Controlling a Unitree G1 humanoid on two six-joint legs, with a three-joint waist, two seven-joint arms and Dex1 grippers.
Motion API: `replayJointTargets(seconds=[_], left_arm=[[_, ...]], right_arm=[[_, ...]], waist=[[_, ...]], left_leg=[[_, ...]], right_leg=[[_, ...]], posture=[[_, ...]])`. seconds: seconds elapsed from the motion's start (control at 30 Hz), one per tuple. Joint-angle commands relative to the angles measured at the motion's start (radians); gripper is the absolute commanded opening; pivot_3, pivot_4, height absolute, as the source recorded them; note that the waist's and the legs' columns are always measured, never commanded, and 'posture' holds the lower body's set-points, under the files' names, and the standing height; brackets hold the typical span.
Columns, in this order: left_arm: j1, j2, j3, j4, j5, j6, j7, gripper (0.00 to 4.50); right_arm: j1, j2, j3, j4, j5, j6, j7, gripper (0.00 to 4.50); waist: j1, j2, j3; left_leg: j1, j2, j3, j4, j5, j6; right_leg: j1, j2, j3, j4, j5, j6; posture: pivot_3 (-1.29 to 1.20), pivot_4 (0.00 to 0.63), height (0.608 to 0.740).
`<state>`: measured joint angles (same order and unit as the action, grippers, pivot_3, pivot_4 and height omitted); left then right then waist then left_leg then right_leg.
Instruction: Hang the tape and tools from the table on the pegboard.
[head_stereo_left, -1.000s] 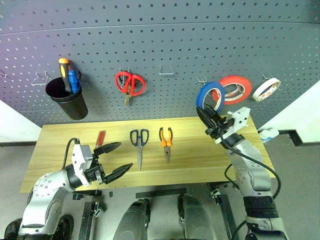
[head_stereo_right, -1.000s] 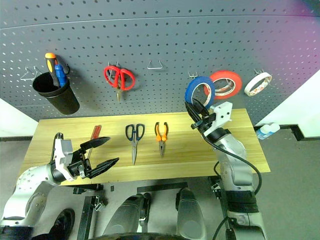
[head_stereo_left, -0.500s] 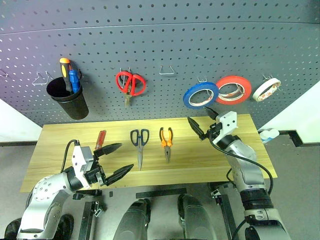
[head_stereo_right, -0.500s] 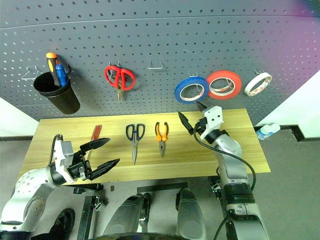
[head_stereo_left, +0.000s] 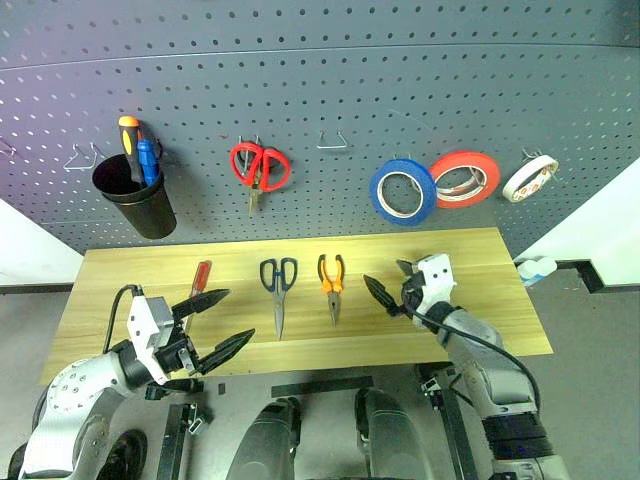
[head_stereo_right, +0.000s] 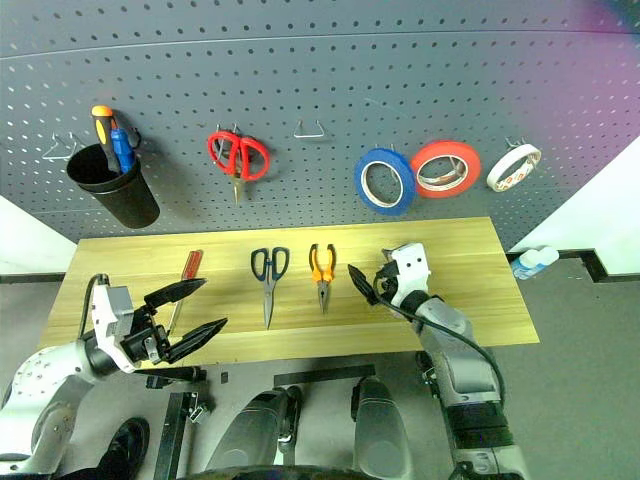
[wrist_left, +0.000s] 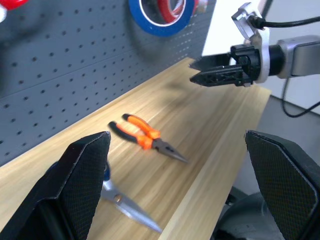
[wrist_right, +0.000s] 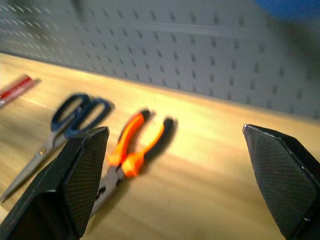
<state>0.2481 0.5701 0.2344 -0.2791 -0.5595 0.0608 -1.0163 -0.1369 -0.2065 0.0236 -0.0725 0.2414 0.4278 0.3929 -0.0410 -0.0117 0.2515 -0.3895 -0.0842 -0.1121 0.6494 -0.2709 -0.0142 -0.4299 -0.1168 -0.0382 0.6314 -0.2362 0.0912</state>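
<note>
No legible writing, blue tape (head_stereo_left: 402, 193) hanging on pegboard (head_stereo_left: 330, 90)

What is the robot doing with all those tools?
It is hanging things on the pegboard. The blue tape already hangs on a hook. The right gripper is open over the table, near the pliers. The dark scissors and red screwdriver lie on the table. The left gripper is open and empty.
</note>
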Motion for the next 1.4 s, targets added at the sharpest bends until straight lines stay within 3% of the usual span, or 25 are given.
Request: replayJointTargets(seconds=[0.03,0.43,0.77,1.23,1.4], left_arm=[[0.012,0.012,0.046,-0.038,-0.019,-0.006,0.013,4.5],[0.098,0.014,0.105,-0.104,-0.035,-0.009,0.043,4.5],[0.135,-0.007,0.092,-0.125,-0.028,-0.025,0.051,4.5],[0.124,-0.012,0.073,-0.119,-0.02,-0.028,0.055,4.5],[0.121,-0.012,0.07,-0.115,-0.02,-0.029,0.052,4.5]], right_arm=[[-0.048,0.046,0.037,-0.066,0.004,0.144,-0.07,4.49],[-0.273,0.172,0.039,0.206,-0.044,0.295,-0.214,4.49],[-0.336,0.22,0.009,0.282,-0.065,0.36,-0.305,4.49],[-0.335,0.255,0.006,0.256,-0.038,0.359,-0.248,4.49],[-0.342,0.272,0.006,0.282,-0.072,0.367,-0.308,4.49]], waist=[[-0.001,0.0,0.0],[0.029,0.0,0.0],[0.03,0.001,0.0],[0.03,0.001,0.001],[0.03,0.001,0.001]], left_leg=[[0.0,0.0,0.0,0.0,0.0,0.0],[-0.001,0.0,0.0,-0.002,0.0,0.0],[-0.001,0.001,0.0,-0.002,0.0,0.0],[-0.001,0.001,0.0,-0.003,0.0,0.0],[-0.001,0.001,0.0,-0.003,0.0,0.0]], right_leg=[[0.0,0.0,0.0,0.0,0.0,0.0],[-0.002,0.003,0.0,0.0,0.0,0.0],[-0.003,0.003,0.0,0.0,0.0,0.0],[-0.003,0.004,0.0,-0.001,0.0,0.0],[-0.003,0.004,0.0,-0.001,0.0,0.0]], posture=[[-0.02,0.23,0.74],[0.06,0.235,0.74],[0.08,0.249,0.74],[0.07,0.257,0.74],[0.07,0.26,0.74]])
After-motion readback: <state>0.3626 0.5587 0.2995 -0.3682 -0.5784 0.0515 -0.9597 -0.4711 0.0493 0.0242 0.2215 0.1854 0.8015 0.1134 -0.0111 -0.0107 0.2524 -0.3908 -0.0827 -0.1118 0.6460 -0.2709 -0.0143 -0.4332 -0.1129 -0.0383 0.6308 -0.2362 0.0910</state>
